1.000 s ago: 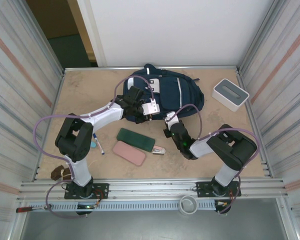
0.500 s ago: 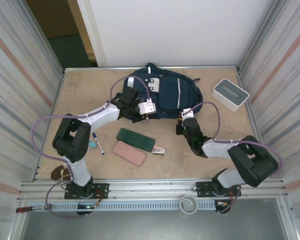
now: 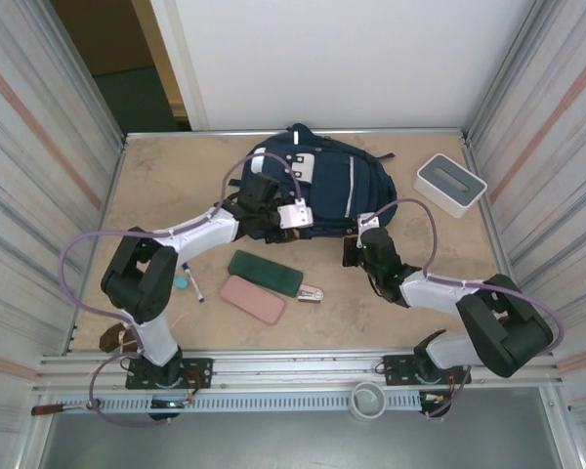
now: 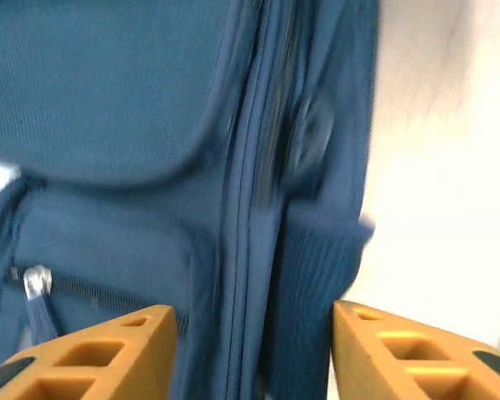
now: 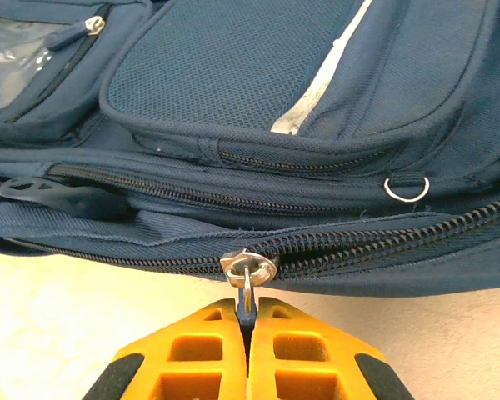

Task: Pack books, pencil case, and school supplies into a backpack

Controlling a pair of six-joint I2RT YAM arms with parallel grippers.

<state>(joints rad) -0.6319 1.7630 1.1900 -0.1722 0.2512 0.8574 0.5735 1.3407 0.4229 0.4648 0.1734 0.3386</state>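
Note:
The navy backpack (image 3: 337,181) lies flat at the back of the table. My left gripper (image 3: 271,202) is at its left near edge. In the left wrist view this gripper (image 4: 254,354) is open, with its fingers either side of the backpack's (image 4: 150,125) side seam and fabric between them. My right gripper (image 3: 355,239) is at the backpack's near edge, and in the right wrist view it (image 5: 248,323) is shut on the zipper pull (image 5: 248,283). The zip gapes to the right of the slider. On the table lie a dark green flat case (image 3: 265,273), a pink pencil case (image 3: 253,299), a stapler (image 3: 311,293) and a pen (image 3: 191,278).
A white box with a grey top (image 3: 450,183) stands at the back right. A small teal round thing (image 3: 181,282) lies beside the pen. Corrugated walls close in the left and right sides, and a metal rail (image 3: 293,366) runs along the near edge.
My left gripper has opened at the backpack's left edge. The right gripper has slid to the right along the backpack's near edge with the zipper pull in it.

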